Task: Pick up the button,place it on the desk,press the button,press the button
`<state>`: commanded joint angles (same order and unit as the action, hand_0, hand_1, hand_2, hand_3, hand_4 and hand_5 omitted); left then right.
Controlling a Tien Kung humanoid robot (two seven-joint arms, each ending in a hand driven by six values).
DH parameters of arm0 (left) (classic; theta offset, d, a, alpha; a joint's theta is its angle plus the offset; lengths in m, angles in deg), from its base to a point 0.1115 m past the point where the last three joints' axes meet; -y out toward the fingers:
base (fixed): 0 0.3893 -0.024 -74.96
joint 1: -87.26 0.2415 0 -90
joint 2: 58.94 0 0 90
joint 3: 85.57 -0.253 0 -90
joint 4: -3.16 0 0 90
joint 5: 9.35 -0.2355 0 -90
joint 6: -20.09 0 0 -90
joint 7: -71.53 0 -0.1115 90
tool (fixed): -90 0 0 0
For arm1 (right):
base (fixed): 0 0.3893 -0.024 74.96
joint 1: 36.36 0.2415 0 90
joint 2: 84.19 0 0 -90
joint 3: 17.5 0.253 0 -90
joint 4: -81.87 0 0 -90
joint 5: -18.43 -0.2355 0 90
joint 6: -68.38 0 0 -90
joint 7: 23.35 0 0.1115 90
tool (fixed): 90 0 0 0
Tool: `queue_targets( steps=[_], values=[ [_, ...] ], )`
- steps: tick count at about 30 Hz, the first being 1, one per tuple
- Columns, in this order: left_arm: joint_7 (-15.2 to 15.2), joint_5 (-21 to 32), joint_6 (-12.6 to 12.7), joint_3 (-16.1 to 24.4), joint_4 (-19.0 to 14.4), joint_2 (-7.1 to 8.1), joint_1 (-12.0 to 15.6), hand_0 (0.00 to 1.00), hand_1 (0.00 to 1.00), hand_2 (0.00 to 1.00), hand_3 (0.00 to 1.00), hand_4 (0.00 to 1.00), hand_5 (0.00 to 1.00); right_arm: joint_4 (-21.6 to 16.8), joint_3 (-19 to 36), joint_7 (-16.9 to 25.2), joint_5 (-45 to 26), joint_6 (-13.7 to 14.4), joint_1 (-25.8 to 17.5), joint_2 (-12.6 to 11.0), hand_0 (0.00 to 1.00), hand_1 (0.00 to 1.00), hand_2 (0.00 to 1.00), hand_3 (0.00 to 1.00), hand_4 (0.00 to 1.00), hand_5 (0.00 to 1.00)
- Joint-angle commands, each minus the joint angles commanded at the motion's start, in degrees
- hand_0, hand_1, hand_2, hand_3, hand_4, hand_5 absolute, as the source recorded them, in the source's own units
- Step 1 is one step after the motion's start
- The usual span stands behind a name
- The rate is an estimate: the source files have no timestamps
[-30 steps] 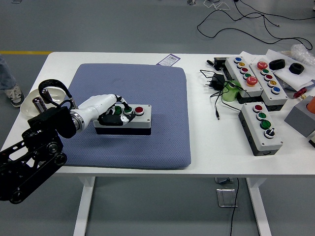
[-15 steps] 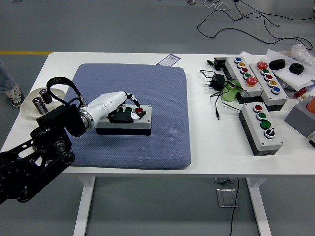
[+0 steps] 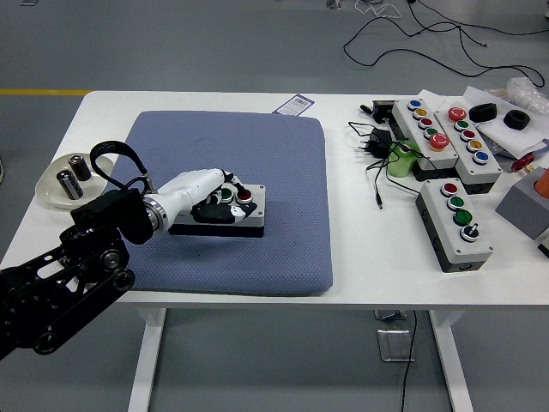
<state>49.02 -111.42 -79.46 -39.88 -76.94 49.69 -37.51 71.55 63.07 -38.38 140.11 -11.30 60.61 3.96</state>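
A grey button box (image 3: 249,215) with a black base lies on the blue mat (image 3: 257,146). It carries a green button (image 3: 226,196) and a red button (image 3: 244,194). My left hand (image 3: 225,199), white with black fingers, lies over the box's left part. Its fingers are curled and their tips rest by the red and green buttons. It does not grip the box. The right arm is out of view.
A white dish (image 3: 50,190) with two metal cylinders sits at the table's left edge. At the right stand several more button boxes (image 3: 455,225), a green bottle (image 3: 400,160), cables (image 3: 373,163) and black parts (image 3: 517,119).
My left hand has slid to the right over the box, from the green button toward the red one. The arm has followed it to the right. The box has stayed in place.
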Motion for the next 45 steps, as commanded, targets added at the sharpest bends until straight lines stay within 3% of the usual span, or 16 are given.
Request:
queue_targets(
  steps=[12,20,21,22,27,28,33,34,36,38,39,40,45],
  values=[
    [0.1,0.1,0.5,0.1,0.7,-0.05,0.0,0.002,0.031,0.112,0.726,0.693,0.812,0.0,-0.2,0.0,-0.3,-0.1,0.0,0.1,0.685,0.662,0.715,0.655,0.349,0.193],
    [0.5,0.3,1.4,5.8,-3.0,0.74,0.8,0.002,0.031,0.113,0.732,0.692,0.812,0.0,0.0,-0.1,-0.2,-0.1,-0.1,0.1,0.685,0.662,0.714,0.655,0.348,0.193],
    [0.8,0.6,2.0,6.8,-3.2,0.83,0.9,0.002,0.031,0.113,0.732,0.692,0.812,0.0,0.0,-0.1,-0.3,-0.1,-0.2,0.1,0.685,0.662,0.714,0.655,0.348,0.193],
    [1.1,1.1,2.6,7.6,-3.4,0.91,1.0,0.008,0.129,0.197,0.791,0.689,0.841,0.0,0.0,-0.1,-0.3,-0.1,-0.2,0.1,0.684,0.662,0.714,0.655,0.348,0.193],
    [3.3,4.8,9.0,12.5,-2.4,1.28,2.0,0.008,0.129,0.197,0.791,0.689,0.841,0.0,0.1,-0.1,-0.4,-0.1,-0.2,0.1,0.684,0.662,0.714,0.655,0.348,0.193],
    [3.9,6.0,10.1,13.5,-2.1,1.30,2.3,0.301,0.503,0.531,0.934,0.668,0.962,0.0,0.1,-0.1,-0.4,-0.1,-0.2,0.1,0.685,0.662,0.714,0.655,0.348,0.193],
    [9.3,15.7,18.5,17.9,-0.3,1.05,3.9,0.301,0.503,0.531,0.934,0.668,0.962,0.0,0.2,-0.1,-0.3,-0.1,-0.3,0.2,0.685,0.662,0.714,0.655,0.348,0.193],
    [11.1,17.9,20.1,19.4,0.3,0.83,4.4,0.601,0.760,0.793,0.968,0.655,0.998,0.0,0.2,-0.1,-0.2,-0.1,-0.4,0.2,0.684,0.661,0.714,0.655,0.348,0.193],
    [13.9,22.8,22.4,21.7,1.2,0.41,5.1,0.601,0.760,0.793,0.968,0.655,0.998,0.0,0.2,-0.1,-0.2,-0.1,-0.4,0.2,0.684,0.661,0.714,0.655,0.348,0.193],
    [15.7,27.6,23.1,24.2,2.1,0.03,5.8,0.601,0.760,0.793,0.968,0.655,0.998,0.0,0.1,-0.1,-0.3,-0.2,-0.4,0.2,0.684,0.661,0.714,0.655,0.348,0.193],
    [16.2,30.2,22.8,25.5,2.7,-0.14,6.3,0.601,0.760,0.793,0.968,0.655,0.998,0.0,0.0,-0.1,-0.3,-0.2,-0.4,0.2,0.684,0.661,0.714,0.655,0.348,0.193],
    [16.7,32.5,22.3,26.7,3.2,-0.29,6.7,0.767,0.863,0.870,0.955,0.652,0.998,0.0,0.0,-0.1,-0.4,-0.2,-0.4,0.2,0.684,0.661,0.714,0.654,0.348,0.193],
    [17.1,44.4,18.3,31.5,4.9,-0.87,9.4,0.767,0.863,0.870,0.955,0.652,0.998,0.0,-0.1,0.0,-0.4,-0.2,-0.4,0.2,0.684,0.661,0.714,0.654,0.348,0.193]
  ],
)
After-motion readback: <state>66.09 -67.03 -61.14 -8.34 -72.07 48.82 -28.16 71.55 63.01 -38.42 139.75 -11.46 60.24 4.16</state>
